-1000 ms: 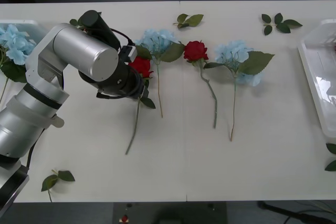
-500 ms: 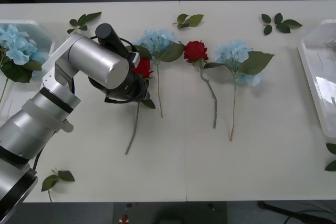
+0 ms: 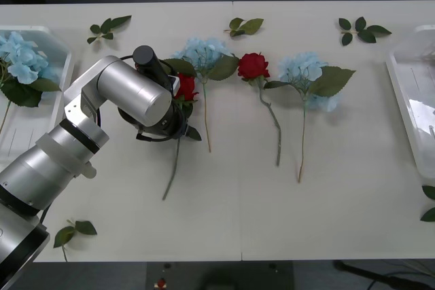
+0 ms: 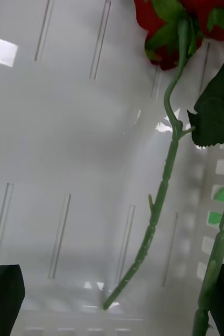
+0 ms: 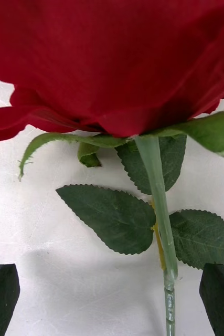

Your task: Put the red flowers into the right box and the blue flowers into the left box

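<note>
Red artificial rose on long thin green stem, flat on white tabletop just beside pale-blue hydrangea; left pincer wide open, black tips straddling stem below bloom, presumably lined up for a stem grasp. Right pincer also spread wide, holding nothing, over shallow white plastic right box, red rose already lying inside. Bare tabletop nearer robot for lifting out; second red rose and second hydrangea between here and right box, left box at tabletop's left edge.
</note>
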Tool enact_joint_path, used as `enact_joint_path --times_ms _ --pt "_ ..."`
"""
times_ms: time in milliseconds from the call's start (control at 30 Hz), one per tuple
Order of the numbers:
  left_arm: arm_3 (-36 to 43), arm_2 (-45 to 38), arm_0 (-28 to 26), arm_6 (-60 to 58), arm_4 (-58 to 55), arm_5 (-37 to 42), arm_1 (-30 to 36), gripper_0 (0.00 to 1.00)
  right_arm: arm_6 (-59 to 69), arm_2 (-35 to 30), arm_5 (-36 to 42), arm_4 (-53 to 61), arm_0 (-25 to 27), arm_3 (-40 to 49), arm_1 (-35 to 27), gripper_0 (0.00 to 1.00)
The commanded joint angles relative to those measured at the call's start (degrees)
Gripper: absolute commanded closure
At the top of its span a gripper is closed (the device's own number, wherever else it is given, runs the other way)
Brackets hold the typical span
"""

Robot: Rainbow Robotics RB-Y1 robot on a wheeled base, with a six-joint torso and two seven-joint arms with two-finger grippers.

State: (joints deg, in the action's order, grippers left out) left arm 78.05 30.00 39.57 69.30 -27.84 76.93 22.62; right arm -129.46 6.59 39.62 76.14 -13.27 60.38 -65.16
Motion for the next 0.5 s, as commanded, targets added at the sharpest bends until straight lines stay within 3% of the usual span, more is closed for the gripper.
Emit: enact_joint_path --times_ms 33,133,500 --pt "-0.1 0.0 2.4 -0.9 0.9 -0.8 -0.7 0.0 -1.5 -1.0 -0.2 5.6 -1.9 -0.7 -2.3 0.0" --pt "-0.4 0.3 2.4 -0.9 1.6 -1.1 -1.0 0.0 -1.9 -1.3 1.6 8.9 -2.0 -0.6 -3.3 0.0" --pt "-0.3 1.0 2.6 -1.1 2.3 -1.6 -1.6 0.0 -2.8 -11.7 20.7 15.7 -4.4 3.1 -3.2 0.0"
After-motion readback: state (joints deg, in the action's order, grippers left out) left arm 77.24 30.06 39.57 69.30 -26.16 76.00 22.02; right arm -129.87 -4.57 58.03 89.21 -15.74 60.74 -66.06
